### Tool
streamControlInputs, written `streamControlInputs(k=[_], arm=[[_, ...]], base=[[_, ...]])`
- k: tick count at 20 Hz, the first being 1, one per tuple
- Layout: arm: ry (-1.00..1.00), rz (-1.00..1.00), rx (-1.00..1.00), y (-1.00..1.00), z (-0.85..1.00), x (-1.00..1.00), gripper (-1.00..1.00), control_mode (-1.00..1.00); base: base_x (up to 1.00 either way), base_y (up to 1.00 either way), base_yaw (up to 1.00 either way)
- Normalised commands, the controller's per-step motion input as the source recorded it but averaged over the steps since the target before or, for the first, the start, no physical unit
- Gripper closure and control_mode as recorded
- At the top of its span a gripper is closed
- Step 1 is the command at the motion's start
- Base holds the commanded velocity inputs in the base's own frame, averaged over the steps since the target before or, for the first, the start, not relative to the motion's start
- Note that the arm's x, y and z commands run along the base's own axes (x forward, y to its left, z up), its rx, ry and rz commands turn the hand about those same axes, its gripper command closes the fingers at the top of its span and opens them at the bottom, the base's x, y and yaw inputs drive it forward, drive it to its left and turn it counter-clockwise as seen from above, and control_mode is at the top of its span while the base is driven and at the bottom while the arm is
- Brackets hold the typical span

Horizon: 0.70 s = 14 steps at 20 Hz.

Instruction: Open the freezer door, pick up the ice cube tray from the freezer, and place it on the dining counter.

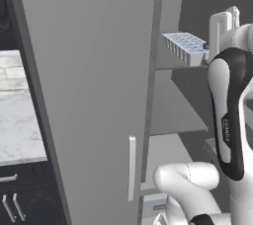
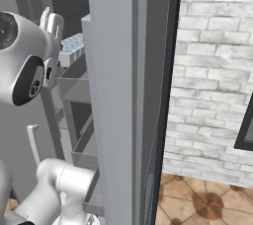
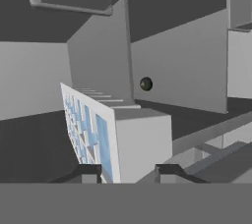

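We had the gripper (image 3: 125, 171) clamped on one end of the tray (image 3: 115, 137), held up inside the freezer (image 1: 178, 100) above a shelf (door (image 2: 111, 95) swung open). We judged the end-grip could let it tilt and slip, or clip that shelf.

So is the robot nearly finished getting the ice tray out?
About halfway. Done: the tall grey freezer door stands open. In hand: the small pale-grey ice cube tray with light-blue cells sits between the two dark fingertips of the gripper, up by a grey freezer shelf. Left: carrying it over and setting it on the white marble dining counter.
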Motion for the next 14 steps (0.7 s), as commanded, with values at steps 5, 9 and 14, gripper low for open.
streamControlInputs(k=[5,9,14], arm=[[0.00,0.00,0.00,0.03,0.00,-0.63,1.00,-1.00],[0.00,0.00,0.00,0.00,0.00,-0.63,1.00,-1.00],[0.00,0.00,0.00,0.03,0.00,-0.55,1.00,-1.00]], base=[[0.00,0.00,0.00],[0.00,0.00,0.00],[0.00,0.00,0.00]])
